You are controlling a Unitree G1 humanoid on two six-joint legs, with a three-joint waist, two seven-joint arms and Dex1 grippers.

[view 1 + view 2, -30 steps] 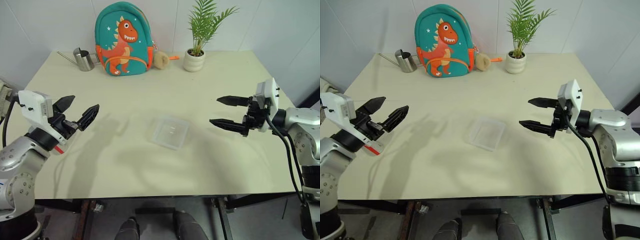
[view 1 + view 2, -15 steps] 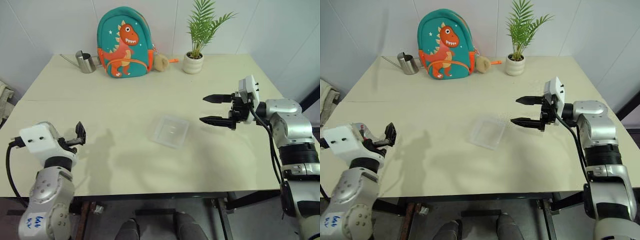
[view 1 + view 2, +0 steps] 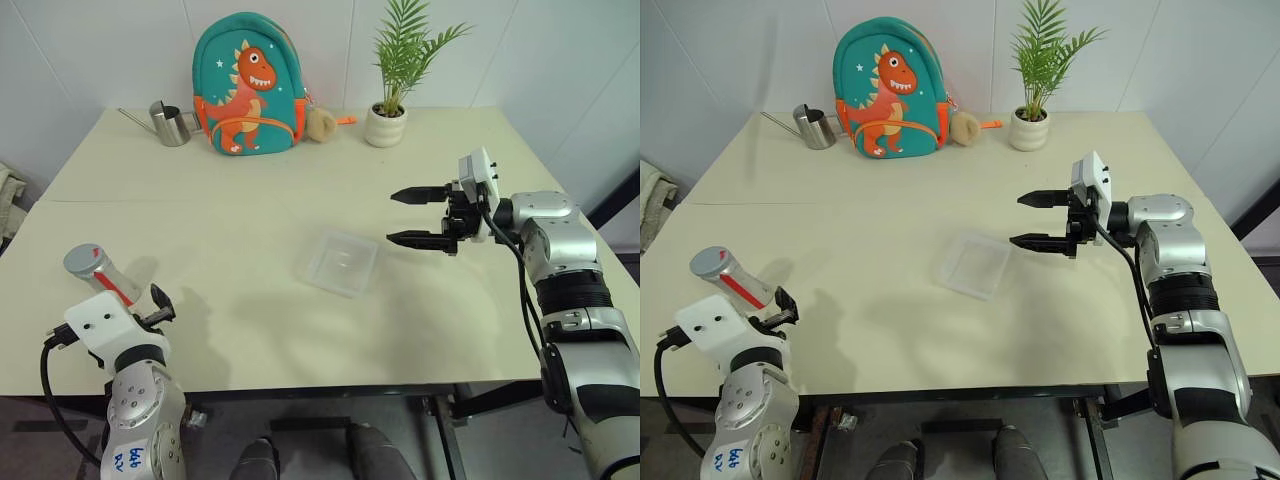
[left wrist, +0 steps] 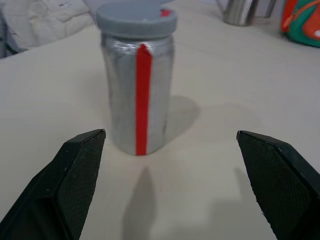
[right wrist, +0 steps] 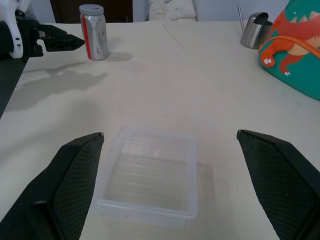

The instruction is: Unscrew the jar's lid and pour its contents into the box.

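Nearest, at about eight o'clock on the cream worktop [image 3: 250,330]: left pincer [image 4: 165,170], black textured fingers [image 4: 80,170] spread wide, empty, aimed at the jar just ahead without touching. On the arm's silver casing, handwritten blue marks, not legible.

Just beyond, the jar [image 3: 98,272]: small upright cylinder, silvery-looking wall with a red vertical stripe, standing on the worktop. Contents not discernible through the wall. The lid [image 4: 136,19], flat grey round cap with a red spot at its edge, seated on the jar.

At the worktop's centre, the box [image 3: 338,263]: shallow clear plastic tray, squarish, rounded corners, ribbed floor, nothing visible inside.

At about three o'clock from the box, right pincer [image 3: 400,216], fingers wide apart, holding nothing, hovering level above the worktop and pointing toward the box.

Along the far edge, around twelve o'clock: steel watering can [image 3: 170,122] with thin spout, teal backpack [image 3: 248,80] bearing an orange cartoon dinosaur, and a green palm in a white ribbed pot [image 3: 386,124].
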